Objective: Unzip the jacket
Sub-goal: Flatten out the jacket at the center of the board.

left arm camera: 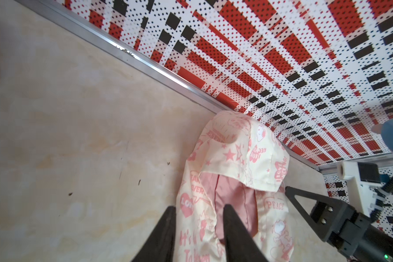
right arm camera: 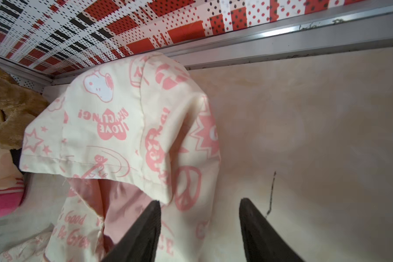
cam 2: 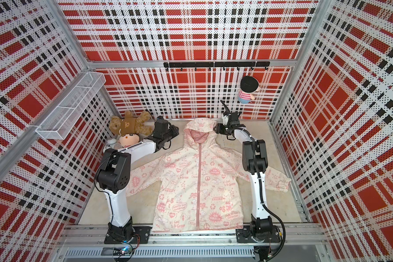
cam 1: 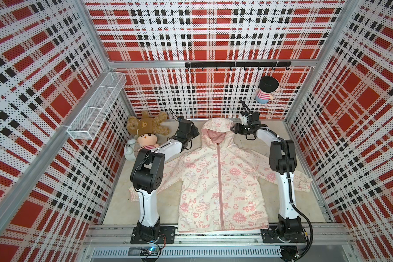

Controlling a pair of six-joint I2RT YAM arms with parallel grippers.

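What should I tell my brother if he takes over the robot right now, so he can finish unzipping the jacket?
Left gripper: open, at one side of the hood. Hood fabric shows between its fingers, apparently not pinched.
Right gripper: open, at the hood's other side, holding nothing.
Jacket: flat on the table, front up, hood toward the back wall, sleeves spread.
Done: nothing yet. The pink zipper is closed from neck to hem.
Left: probably steady the collar with one gripper, catch the pull at the neck with the other and draw it down to the hem.
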